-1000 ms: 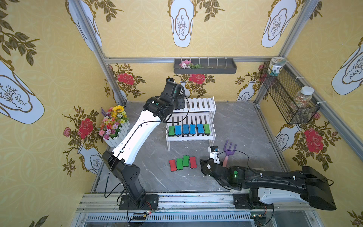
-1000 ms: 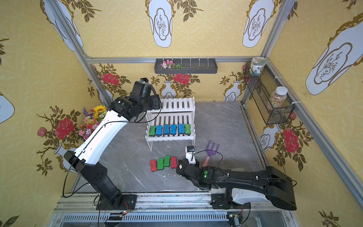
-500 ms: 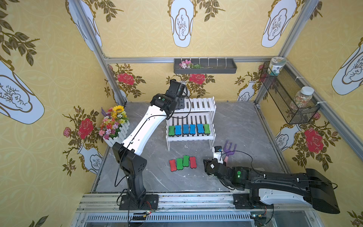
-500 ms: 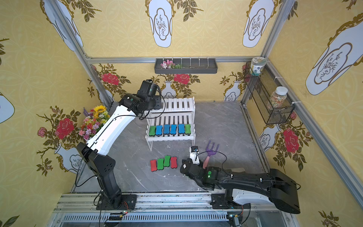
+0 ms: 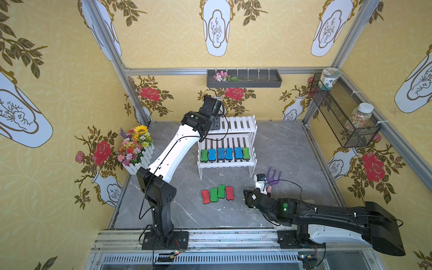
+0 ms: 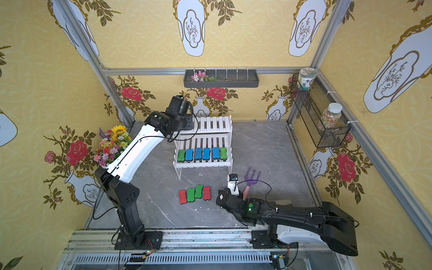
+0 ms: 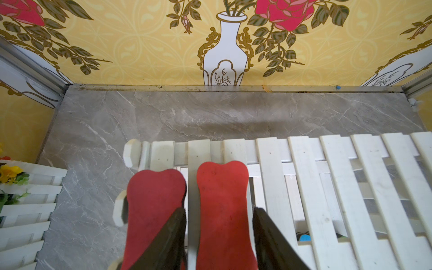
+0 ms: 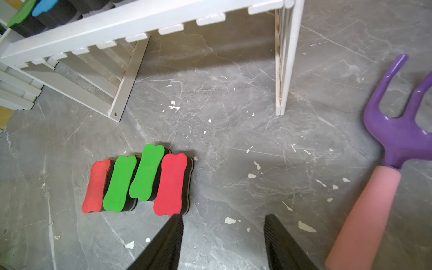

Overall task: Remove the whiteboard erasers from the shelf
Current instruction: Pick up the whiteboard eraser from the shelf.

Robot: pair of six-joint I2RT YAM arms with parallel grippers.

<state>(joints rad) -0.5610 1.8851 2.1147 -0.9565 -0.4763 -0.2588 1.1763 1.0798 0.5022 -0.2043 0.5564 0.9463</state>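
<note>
My left claw (image 7: 219,210) straddles the red eraser (image 7: 222,187) on the shelf (image 7: 327,163) top, at its narrowest part; bite unclear. Right claw (image 8: 223,217) hangs half-open, empty.

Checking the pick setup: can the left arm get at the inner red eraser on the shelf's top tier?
Probably yes. The left gripper straddles the inner red eraser, one finger either side, nothing over it. The neighbouring red eraser lies close beside one finger, so room is tight.
</note>
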